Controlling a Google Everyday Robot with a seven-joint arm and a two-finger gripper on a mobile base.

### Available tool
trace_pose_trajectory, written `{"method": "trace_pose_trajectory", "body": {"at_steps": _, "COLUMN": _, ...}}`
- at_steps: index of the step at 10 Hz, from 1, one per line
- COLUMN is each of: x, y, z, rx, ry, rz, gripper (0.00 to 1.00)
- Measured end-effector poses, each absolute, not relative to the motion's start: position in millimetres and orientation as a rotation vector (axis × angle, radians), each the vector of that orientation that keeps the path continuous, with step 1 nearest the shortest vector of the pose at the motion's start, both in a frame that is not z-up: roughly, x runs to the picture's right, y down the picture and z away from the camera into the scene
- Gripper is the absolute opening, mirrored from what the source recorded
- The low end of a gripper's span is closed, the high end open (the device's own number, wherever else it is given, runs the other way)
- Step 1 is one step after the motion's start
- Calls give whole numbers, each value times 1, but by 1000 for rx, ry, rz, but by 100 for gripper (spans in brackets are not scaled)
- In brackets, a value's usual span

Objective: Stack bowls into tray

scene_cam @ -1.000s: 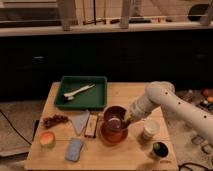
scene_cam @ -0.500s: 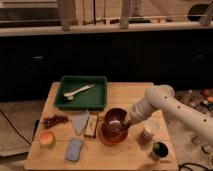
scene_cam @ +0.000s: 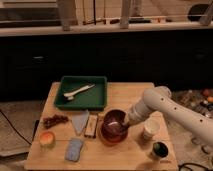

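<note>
The dark maroon-brown bowl sits nested in the wider orange-red bowl on the wooden table, right of centre. My gripper reaches down from the right on the white arm and is at the right rim of the stacked bowls. The dark green tray stands at the back left of the table, apart from the bowls, with a pale utensil lying in it.
A white cup stands just right of the bowls under my arm, and a small dark cup sits nearer the front. A brown bar, grey cloth, blue sponge, grapes and a peach lie left.
My arm has shifted slightly down over the bowls. The dark bowl has moved down into the other bowl; the tray has not moved.
</note>
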State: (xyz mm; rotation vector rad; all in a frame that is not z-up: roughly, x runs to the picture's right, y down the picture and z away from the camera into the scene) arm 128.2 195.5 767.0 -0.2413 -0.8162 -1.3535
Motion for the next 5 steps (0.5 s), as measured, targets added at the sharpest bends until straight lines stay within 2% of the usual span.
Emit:
{"method": "trace_pose_trajectory", "body": {"at_steps": 2, "x": 127, "y": 197, "z": 769, "rx": -245, "ry": -811, "rz": -1355, "gripper": 52}}
{"method": "trace_pose_trajectory", "body": {"at_steps": 3, "x": 125, "y": 199, "z": 770, "rx": -247, "ry": -810, "rz": -1358, "gripper": 67}}
{"method": "trace_pose_trajectory", "body": {"at_steps": 5, "x": 125, "y": 200, "z": 770, "rx": -250, "ry": -808, "rz": -1357, "gripper": 79}}
